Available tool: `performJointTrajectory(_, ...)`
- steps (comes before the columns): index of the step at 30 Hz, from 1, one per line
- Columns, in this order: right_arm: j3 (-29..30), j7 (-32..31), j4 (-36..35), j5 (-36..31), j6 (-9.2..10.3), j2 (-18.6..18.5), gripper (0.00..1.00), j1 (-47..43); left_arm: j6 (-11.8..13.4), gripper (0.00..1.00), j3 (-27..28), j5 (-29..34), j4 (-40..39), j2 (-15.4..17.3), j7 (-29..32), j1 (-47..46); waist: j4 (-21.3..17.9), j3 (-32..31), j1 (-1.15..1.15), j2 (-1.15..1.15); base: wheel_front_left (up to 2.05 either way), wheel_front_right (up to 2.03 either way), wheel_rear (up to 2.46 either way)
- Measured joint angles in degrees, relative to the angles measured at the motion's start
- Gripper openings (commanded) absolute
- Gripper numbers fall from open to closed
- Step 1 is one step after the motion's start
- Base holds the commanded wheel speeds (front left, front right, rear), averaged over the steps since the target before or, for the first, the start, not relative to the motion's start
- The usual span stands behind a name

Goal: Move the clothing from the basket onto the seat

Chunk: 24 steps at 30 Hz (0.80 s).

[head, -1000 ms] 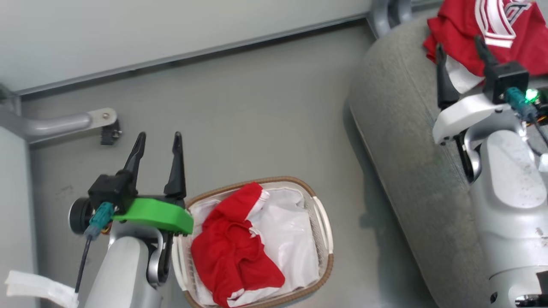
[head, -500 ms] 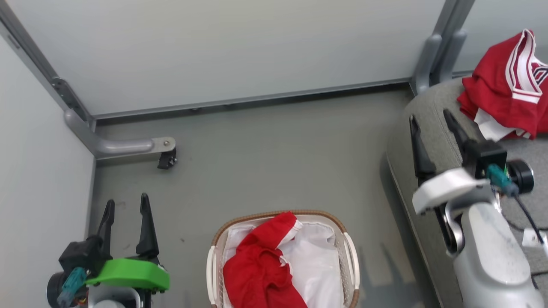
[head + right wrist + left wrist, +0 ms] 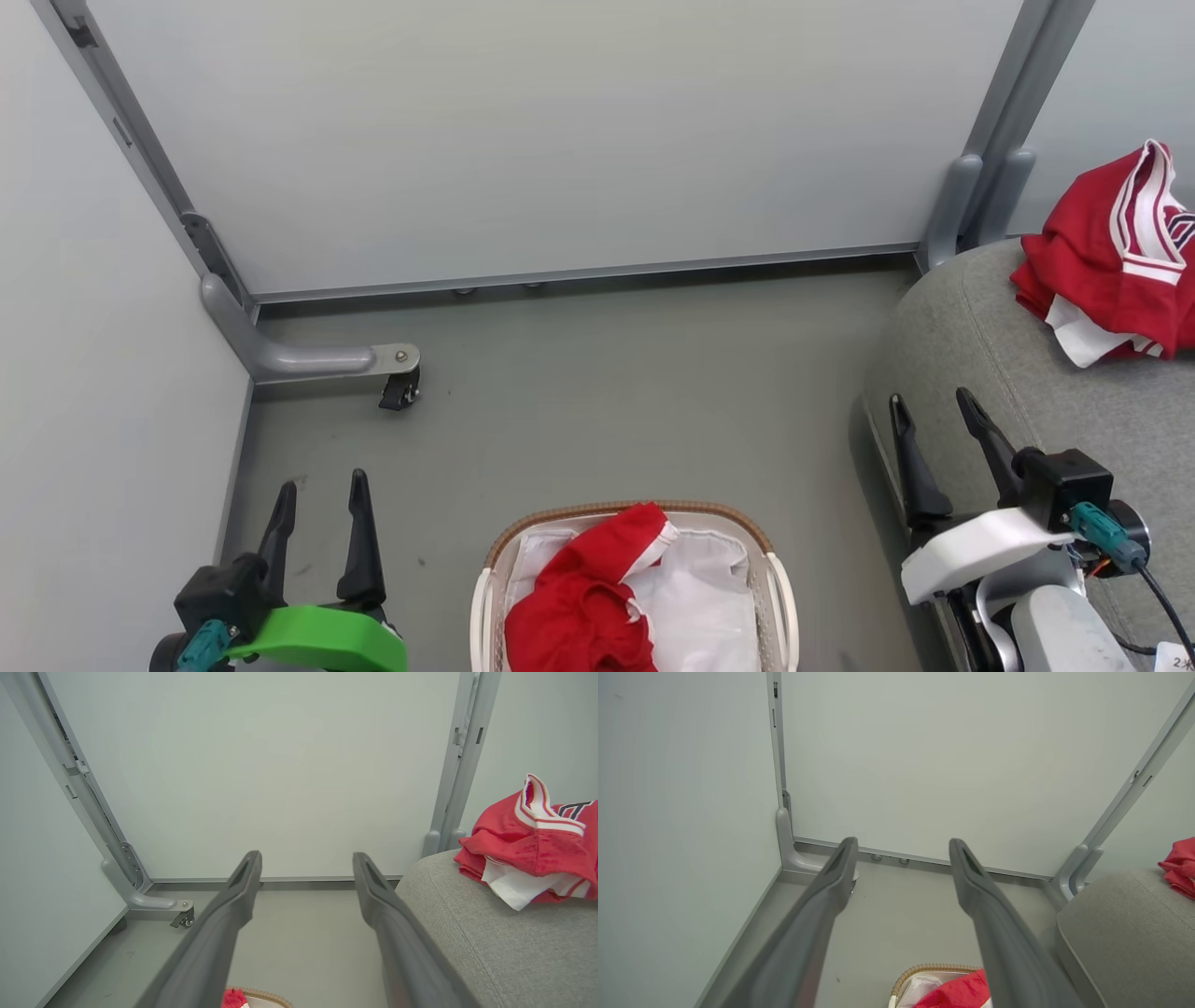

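Left tool (image 3: 322, 481) and right tool (image 3: 930, 397) gape; grey floor (image 3: 607, 420) meets pale walls (image 3: 560, 140).

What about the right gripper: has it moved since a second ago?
Yes. The right gripper has drawn back from the red garment on the seat: its tips overlapped it then, now they stand clear near the seat's edge.

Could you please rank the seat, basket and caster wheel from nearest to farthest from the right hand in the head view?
From the right hand:
1. seat, immediately beside it.
2. basket, lower left on the floor.
3. caster wheel, far left by the wall.
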<state>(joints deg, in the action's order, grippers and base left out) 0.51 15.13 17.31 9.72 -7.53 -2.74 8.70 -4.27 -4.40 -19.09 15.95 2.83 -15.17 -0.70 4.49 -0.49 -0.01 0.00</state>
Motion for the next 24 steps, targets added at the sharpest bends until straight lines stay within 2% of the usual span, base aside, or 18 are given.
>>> performJointTrajectory(24, -1.31, 0.00, 0.94, -0.62, 0.00, -0.02, 1.00, -0.97, 0.14, 1.00, -1.07, 0.21, 2.05, -0.01, 0.00, -0.73, -0.53, 0.15, 0.00, 0.00, 0.00, 0.00, 0.00)
